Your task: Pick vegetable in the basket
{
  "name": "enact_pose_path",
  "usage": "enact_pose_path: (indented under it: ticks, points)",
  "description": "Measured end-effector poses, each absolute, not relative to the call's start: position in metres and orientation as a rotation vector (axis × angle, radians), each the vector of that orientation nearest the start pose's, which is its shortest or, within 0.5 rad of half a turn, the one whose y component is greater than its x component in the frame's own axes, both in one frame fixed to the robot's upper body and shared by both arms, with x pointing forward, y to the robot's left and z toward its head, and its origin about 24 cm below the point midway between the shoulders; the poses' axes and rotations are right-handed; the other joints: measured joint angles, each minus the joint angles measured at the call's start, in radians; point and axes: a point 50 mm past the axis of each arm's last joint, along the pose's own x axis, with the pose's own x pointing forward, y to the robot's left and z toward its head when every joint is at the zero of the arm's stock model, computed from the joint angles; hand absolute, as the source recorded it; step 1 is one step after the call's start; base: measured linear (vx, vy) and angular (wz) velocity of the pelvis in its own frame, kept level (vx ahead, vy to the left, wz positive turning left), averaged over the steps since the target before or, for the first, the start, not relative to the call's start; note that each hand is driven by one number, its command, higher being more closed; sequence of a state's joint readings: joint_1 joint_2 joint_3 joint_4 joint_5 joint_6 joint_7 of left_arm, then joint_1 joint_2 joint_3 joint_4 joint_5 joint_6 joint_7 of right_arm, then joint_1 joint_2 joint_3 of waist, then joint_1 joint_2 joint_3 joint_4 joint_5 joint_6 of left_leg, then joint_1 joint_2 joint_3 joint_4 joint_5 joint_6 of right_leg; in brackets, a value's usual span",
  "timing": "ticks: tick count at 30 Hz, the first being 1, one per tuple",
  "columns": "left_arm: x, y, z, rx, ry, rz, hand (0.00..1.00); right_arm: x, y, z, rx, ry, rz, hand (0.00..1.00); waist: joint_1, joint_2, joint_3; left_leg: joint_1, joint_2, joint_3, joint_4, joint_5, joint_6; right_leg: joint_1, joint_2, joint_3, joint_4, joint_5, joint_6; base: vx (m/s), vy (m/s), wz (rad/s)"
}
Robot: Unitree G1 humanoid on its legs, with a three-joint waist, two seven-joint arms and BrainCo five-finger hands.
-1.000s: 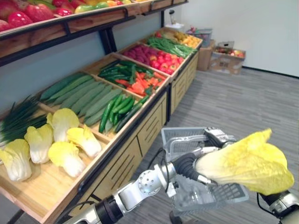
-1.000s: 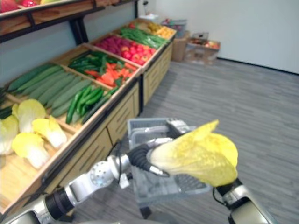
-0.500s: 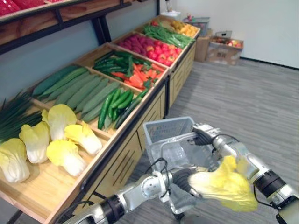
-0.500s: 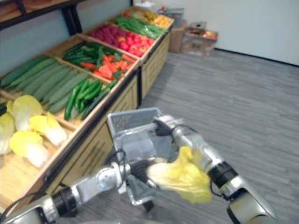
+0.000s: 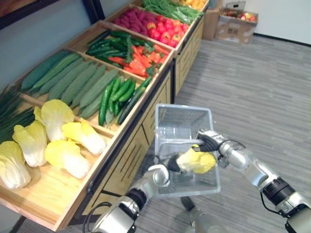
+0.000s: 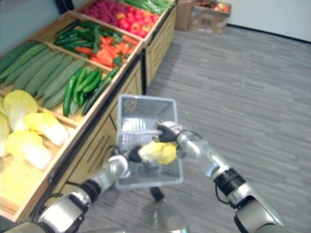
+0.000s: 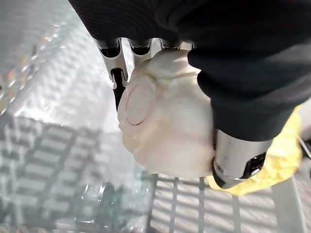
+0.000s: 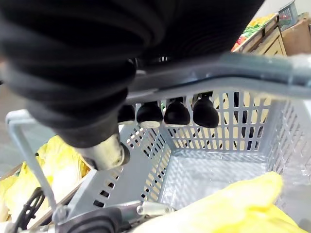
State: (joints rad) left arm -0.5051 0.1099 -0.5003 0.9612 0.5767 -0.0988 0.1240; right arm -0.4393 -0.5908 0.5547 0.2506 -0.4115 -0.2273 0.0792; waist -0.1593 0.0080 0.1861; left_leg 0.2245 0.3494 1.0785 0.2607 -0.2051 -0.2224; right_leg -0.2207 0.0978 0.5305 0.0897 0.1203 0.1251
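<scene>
Centre of the eye views: the left arm comes up from the lower left and reaches into the grey basket (image 5: 183,108). The left hand (image 7: 233,92) is clamped on the pale stem end of the yellow cabbage (image 5: 198,161), fingers (image 7: 116,53) curled on one side and thumb on the other. The cabbage is inside the basket, over its mesh bottom; contact with the bottom cannot be told. The right arm enters from the lower right, elbow bent, with the right hand (image 5: 208,141) wrapped tight round the basket handle (image 8: 228,73), carrying the basket in the air just beside the wooden produce shelf (image 5: 121,165).
</scene>
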Motion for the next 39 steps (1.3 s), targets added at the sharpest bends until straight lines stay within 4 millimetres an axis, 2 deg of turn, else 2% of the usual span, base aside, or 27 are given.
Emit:
enact_pose_path:
  ticks: [5, 10, 12, 16, 19, 22, 23, 25, 28, 31, 32, 34, 36, 37, 39]
  points:
    - [0.305, 0.083, -0.033, 1.019, 0.176, -0.462, 0.0, 0.3, -0.144, 0.071, -1.104, -0.24, 0.601, 1.0, -0.005, -0.002, 0.001, -0.014, -0.026, -0.022, -0.022, 0.001, 0.005, 0.001, -0.024, -0.002, -0.021, 0.005, 0.008, -0.02, 0.016, 0.06]
    - [0.303, 0.071, -0.03, 1.036, 0.134, -0.51, 0.0, 0.3, -0.16, 0.067, -1.07, -0.185, 0.551, 1.0, -0.005, -0.002, 0.002, -0.015, -0.041, -0.037, -0.038, 0.001, 0.007, 0.005, -0.038, -0.007, -0.026, 0.003, 0.013, -0.02, 0.025, 0.07]
    - [0.303, 0.058, -0.02, 1.043, 0.063, -0.558, 0.0, 0.296, -0.174, 0.058, -1.065, -0.128, 0.517, 1.0, -0.006, 0.003, 0.006, -0.017, -0.046, -0.076, -0.049, 0.003, 0.01, 0.023, -0.052, -0.031, -0.034, 0.0, 0.017, -0.03, 0.013, 0.34]
    - [0.303, 0.037, 0.003, 1.024, -0.09, -0.619, 0.0, 0.288, -0.188, 0.047, -1.046, -0.065, 0.481, 1.0, -0.001, 0.005, 0.006, -0.038, -0.049, -0.126, -0.049, 0.005, 0.019, 0.035, -0.073, -0.056, -0.041, -0.003, 0.02, -0.03, 0.003, 0.34]
    - [0.296, 0.021, 0.023, 1.008, -0.216, -0.671, 0.0, 0.284, -0.208, 0.038, -1.034, 0.012, 0.41, 1.0, 0.026, 0.01, 0.006, -0.05, -0.049, -0.156, -0.051, 0.01, 0.026, 0.041, -0.083, -0.068, -0.041, -0.003, 0.021, -0.02, -0.002, 0.29]
    - [0.286, 0.013, 0.048, 0.949, -0.362, -0.684, 0.0, 0.273, -0.229, 0.026, -1.006, 0.1, 0.337, 1.0, 0.037, 0.023, 0.003, -0.048, -0.045, -0.196, -0.068, 0.018, 0.032, 0.067, -0.088, -0.088, -0.039, -0.003, 0.021, -0.02, -0.008, 0.41]
    - [0.282, 0.014, 0.055, 0.93, -0.405, -0.683, 0.0, 0.269, -0.234, 0.023, -0.995, 0.121, 0.316, 1.0, 0.039, 0.025, 0.002, -0.049, -0.044, -0.211, -0.072, 0.021, 0.03, 0.072, -0.088, -0.089, -0.036, -0.003, 0.021, -0.02, -0.009, 0.45]
    - [0.272, 0.016, 0.077, 0.83, -0.502, -0.68, 0.0, 0.257, -0.248, 0.015, -0.958, 0.173, 0.237, 1.0, 0.067, 0.034, -0.004, -0.056, -0.043, -0.243, -0.089, 0.03, 0.032, 0.079, -0.092, -0.114, -0.033, -0.003, 0.021, -0.03, -0.02, 0.44]
    - [0.253, 0.019, 0.093, 0.643, -0.559, -0.681, 0.0, 0.237, -0.266, 0.002, -0.92, 0.251, 0.15, 1.0, 0.092, 0.053, -0.031, -0.072, -0.047, -0.297, -0.135, 0.066, 0.032, 0.088, -0.103, -0.173, -0.033, -0.008, 0.026, -0.01, -0.04, 0.58]
    - [0.24, 0.027, 0.097, 0.472, -0.537, -0.658, 0.0, 0.214, -0.272, -0.024, -0.839, 0.357, 0.089, 1.0, 0.104, 0.041, -0.085, -0.099, -0.068, -0.369, -0.196, 0.115, 0.036, 0.095, -0.13, -0.255, -0.033, -0.054, 0.011, 0.0, -0.066, 0.9]
    - [0.235, 0.033, 0.101, 0.39, -0.531, -0.614, 0.0, 0.197, -0.276, -0.042, -0.792, 0.443, 0.06, 1.0, 0.116, 0.036, -0.096, -0.1, -0.08, -0.415, -0.242, 0.151, 0.04, 0.111, -0.141, -0.308, -0.033, -0.067, 0.006, -0.01, -0.066, 1.0]
    - [0.232, 0.041, 0.106, 0.33, -0.534, -0.571, 0.0, 0.183, -0.277, -0.057, -0.754, 0.517, 0.034, 1.0, 0.125, 0.03, -0.105, -0.101, -0.092, -0.456, -0.282, 0.179, 0.046, 0.122, -0.151, -0.35, -0.033, -0.077, 0.004, -0.03, -0.031, 0.87]
    - [0.23, 0.061, 0.114, 0.259, -0.553, -0.454, 0.0, 0.157, -0.282, -0.079, -0.686, 0.641, -0.041, 1.0, 0.141, 0.025, -0.122, -0.101, -0.116, -0.52, -0.348, 0.223, 0.056, 0.142, -0.172, -0.416, -0.033, -0.094, 0.008, -0.03, 0.001, 1.08]
    - [0.228, 0.078, 0.117, 0.247, -0.562, -0.357, 0.0, 0.141, -0.286, -0.092, -0.642, 0.721, -0.091, 1.0, 0.142, 0.016, -0.135, -0.121, -0.131, -0.574, -0.363, 0.24, 0.066, 0.151, -0.191, -0.46, -0.033, -0.107, 0.013, -0.03, 0.01, 1.06]
    - [0.227, 0.098, 0.115, 0.247, -0.546, -0.246, 0.0, 0.122, -0.294, -0.105, -0.598, 0.815, -0.176, 1.0, 0.154, 0.005, -0.147, -0.151, -0.149, -0.633, -0.363, 0.251, 0.077, 0.159, -0.211, -0.51, -0.035, -0.112, 0.019, -0.02, 0.004, 0.9]
